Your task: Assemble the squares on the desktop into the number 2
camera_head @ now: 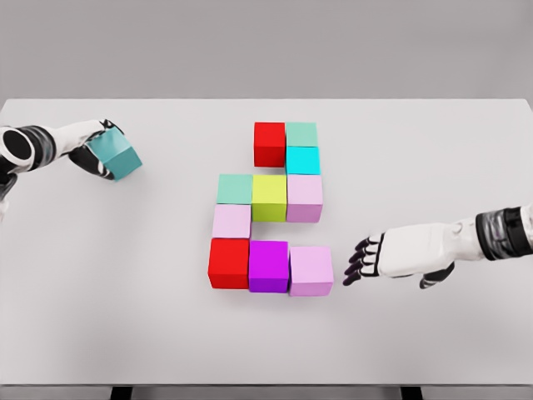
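Coloured cubes stand together mid-table: a red cube (pixel 269 143) and a sea-green cube (pixel 301 134) on top, a cyan cube (pixel 303 160) under it, then a green cube (pixel 235 188), a yellow-green cube (pixel 269 197) and a pink cube (pixel 305 197). Below sit a pale pink cube (pixel 231 221), a red cube (pixel 229 262), a magenta cube (pixel 268 265) and a pink cube (pixel 311 270). My left hand (pixel 98 150) is shut on a teal cube (pixel 117 153) at the far left, apart from the group. My right hand (pixel 366 258) lies open, just right of the bottom pink cube.
The white table (pixel 125 283) reaches its front edge near the bottom of the view and its back edge near the top. Bare surface lies left of the cube group and at the upper right.
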### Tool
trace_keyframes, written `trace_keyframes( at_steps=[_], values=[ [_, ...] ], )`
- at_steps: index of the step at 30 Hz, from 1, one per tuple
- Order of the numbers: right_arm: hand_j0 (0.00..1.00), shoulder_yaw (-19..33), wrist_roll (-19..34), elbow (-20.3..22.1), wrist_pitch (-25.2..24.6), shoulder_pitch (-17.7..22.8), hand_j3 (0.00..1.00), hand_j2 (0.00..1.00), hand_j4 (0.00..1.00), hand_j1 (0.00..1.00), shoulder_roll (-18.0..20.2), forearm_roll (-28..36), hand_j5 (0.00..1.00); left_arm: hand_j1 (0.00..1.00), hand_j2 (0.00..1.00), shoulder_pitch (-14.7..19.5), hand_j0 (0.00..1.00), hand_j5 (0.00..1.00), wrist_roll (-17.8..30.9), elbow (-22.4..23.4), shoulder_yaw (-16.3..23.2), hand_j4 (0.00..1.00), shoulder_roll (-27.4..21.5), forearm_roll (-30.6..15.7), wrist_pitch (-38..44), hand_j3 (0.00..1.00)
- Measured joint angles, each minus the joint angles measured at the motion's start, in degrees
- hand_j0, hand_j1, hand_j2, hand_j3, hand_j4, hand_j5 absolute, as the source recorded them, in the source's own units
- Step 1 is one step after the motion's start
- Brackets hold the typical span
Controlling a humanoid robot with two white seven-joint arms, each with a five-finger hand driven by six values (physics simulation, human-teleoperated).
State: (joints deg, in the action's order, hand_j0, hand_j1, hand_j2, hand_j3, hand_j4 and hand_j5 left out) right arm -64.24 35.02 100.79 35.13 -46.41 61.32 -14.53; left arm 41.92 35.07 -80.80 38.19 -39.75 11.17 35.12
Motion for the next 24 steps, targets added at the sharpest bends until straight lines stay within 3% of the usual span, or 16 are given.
trace_keyframes(
  at_steps=[24],
  values=[
    [1.0, -0.56, 0.0, -0.08, 0.0, -0.26, 1.0, 1.0, 1.0, 1.0, -3.1, 0.33, 1.0, 0.57, 0.57, 3.52, 0.57, 0.57, -0.03, 1.19, -0.6, 0.57, 6.66, 0.41, 0.0, 0.57]
  ],
)
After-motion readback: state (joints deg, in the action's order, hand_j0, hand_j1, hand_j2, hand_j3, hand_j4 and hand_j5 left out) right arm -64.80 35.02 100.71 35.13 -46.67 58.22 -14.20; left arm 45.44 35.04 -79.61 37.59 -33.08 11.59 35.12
